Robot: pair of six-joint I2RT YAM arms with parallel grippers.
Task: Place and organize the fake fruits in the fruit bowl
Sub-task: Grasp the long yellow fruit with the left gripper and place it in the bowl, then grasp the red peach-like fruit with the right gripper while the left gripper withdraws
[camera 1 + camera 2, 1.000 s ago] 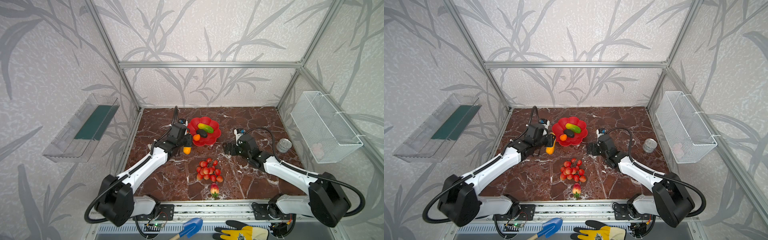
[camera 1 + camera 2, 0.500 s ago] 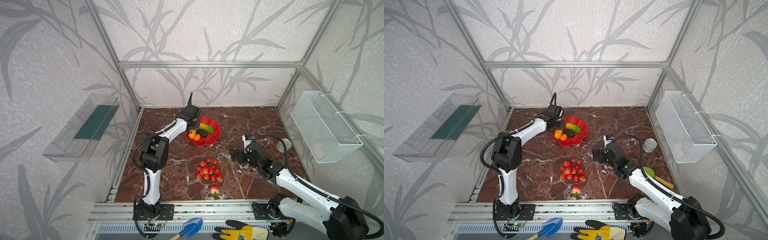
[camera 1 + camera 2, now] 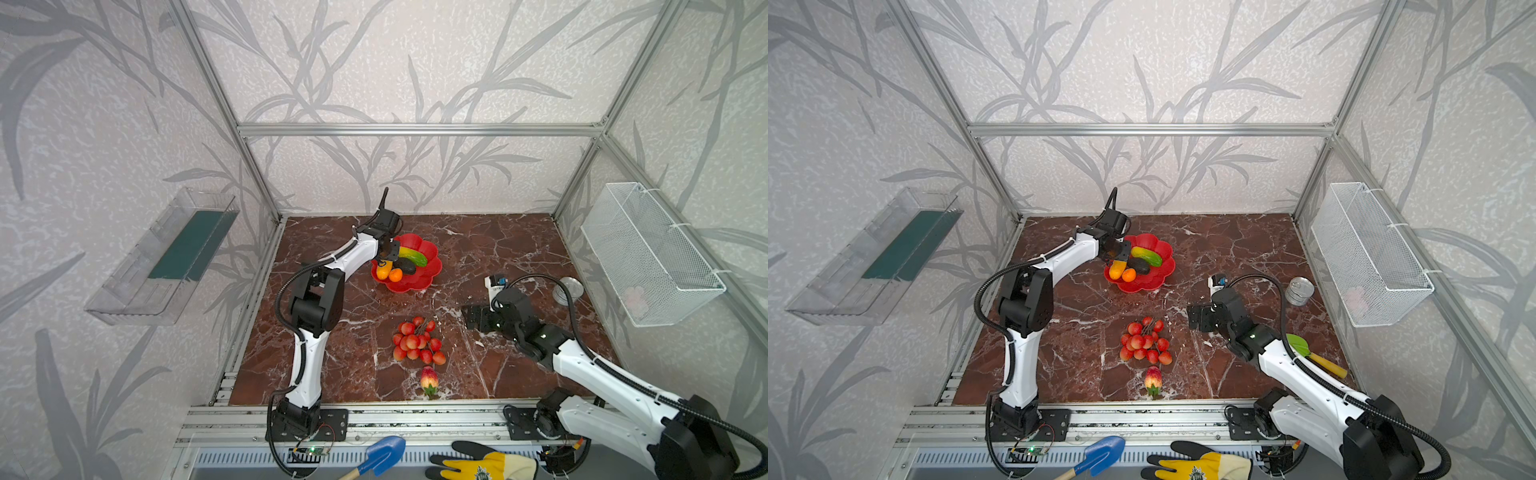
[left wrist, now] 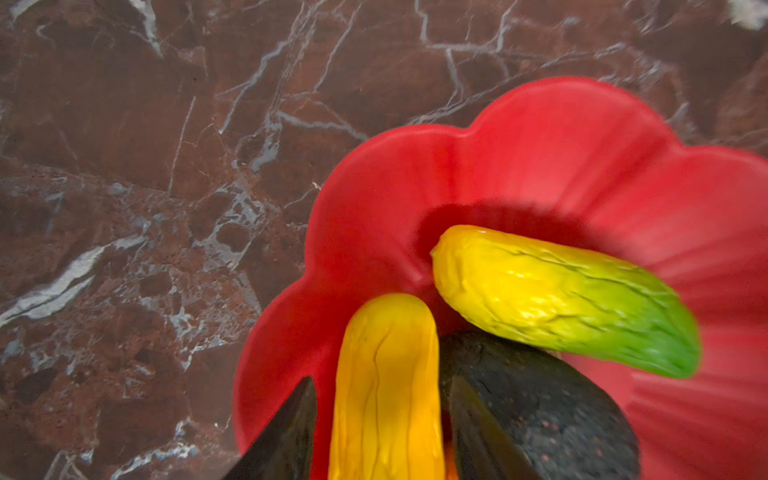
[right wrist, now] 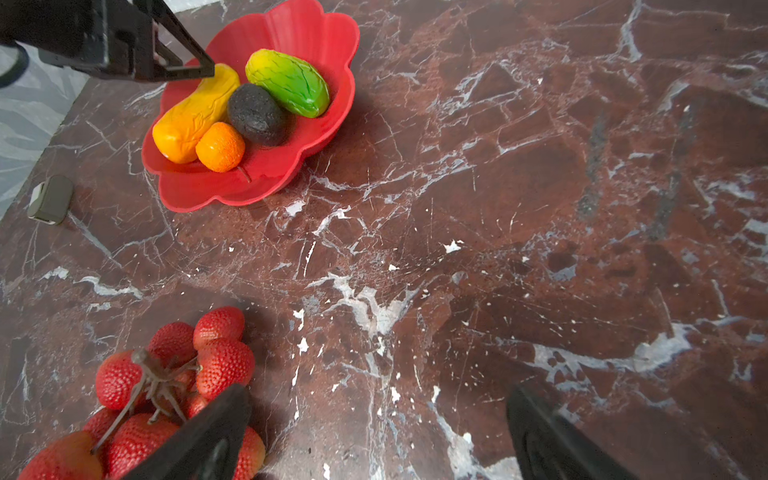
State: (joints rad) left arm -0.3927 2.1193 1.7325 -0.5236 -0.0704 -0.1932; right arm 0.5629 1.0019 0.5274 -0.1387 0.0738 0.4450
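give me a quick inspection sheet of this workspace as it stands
surface: brown marble tabletop, nothing spilled
job's things: red bowl holds yellow-orange fruit, orange, dark fruit, green-yellow fruit; berry bunch and strawberry on the tabletop
clutter: tin can, green leaf tool at right; blue shovel, glove off the front edge
left end effector: open around the yellow-orange fruit
right end effector: open, empty, near the berry bunch
cables: black cables run clear of the fruit
surroundings: clear tray on left wall, wire basket on right wall
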